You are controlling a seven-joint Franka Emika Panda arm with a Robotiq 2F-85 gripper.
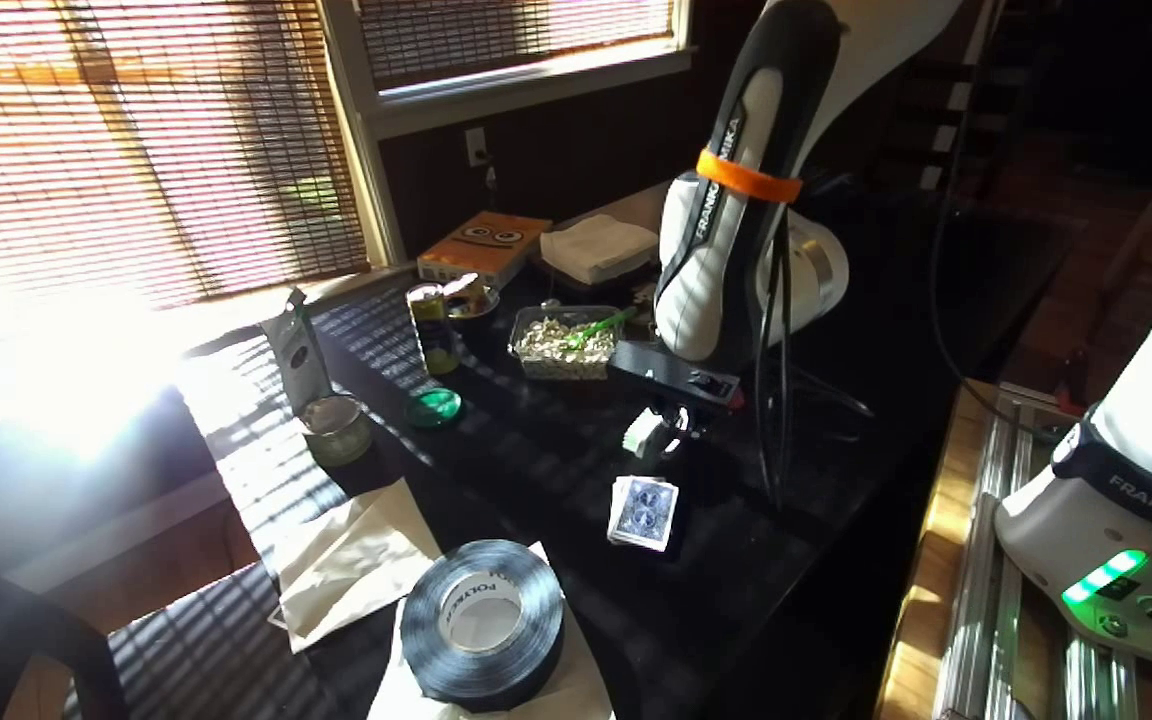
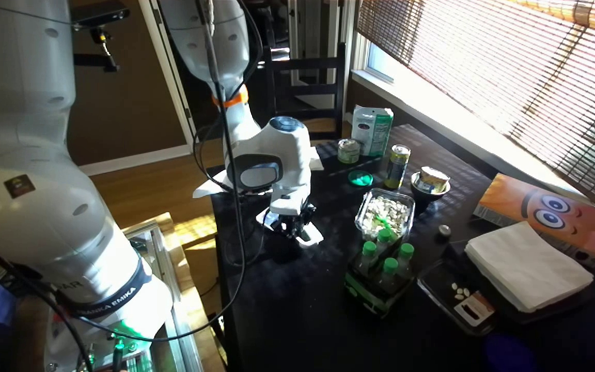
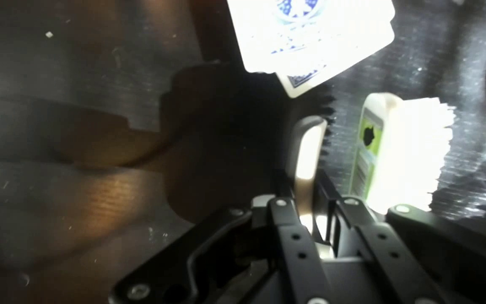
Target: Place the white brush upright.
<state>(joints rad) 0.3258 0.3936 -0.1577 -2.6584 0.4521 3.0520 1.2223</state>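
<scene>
While the gripper (image 3: 305, 185) is pinching the white brush (image 3: 378, 147) by its handle (image 3: 309, 154), the bristles (image 3: 422, 156) are pointing sideways, and playing cards (image 1: 645, 514) are lying on the near side in an exterior view.

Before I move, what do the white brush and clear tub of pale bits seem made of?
White brush: probably smooth molded plastic, given its rounded edge; glare leaves its bristles unclear. Clear tub: likely glossy plastic, since pale bits show through its wall and its rim glints; possibly glass.

In the wrist view, the gripper (image 3: 305, 188) partly hides the white brush (image 3: 409, 152).
</scene>
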